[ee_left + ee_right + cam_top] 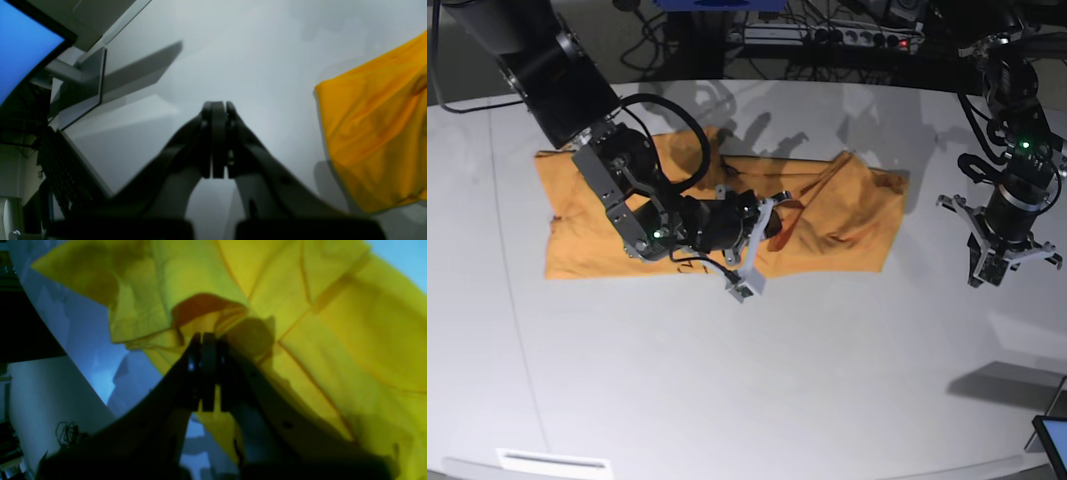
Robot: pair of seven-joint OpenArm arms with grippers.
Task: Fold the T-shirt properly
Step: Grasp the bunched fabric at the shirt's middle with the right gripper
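The orange-yellow T-shirt [837, 225] lies spread and creased across the middle of the white table [747, 380]. My right gripper [775, 212] is low over the shirt's middle. In the right wrist view its jaws [208, 340] are closed at a raised fold of the T-shirt [333, 323], apparently pinching the cloth. My left gripper [993, 268] hangs over bare table to the right of the shirt. In the left wrist view it [218, 106] is shut and empty, with a corner of the T-shirt [373, 133] off to its side. No tag shows.
A monitor with a blue screen [23, 43] stands on a stand at the table's edge and shows at the base view's lower right corner [1052, 435]. A power strip and cables [827, 38] lie behind the table. A white label [552, 462] sits at the front edge.
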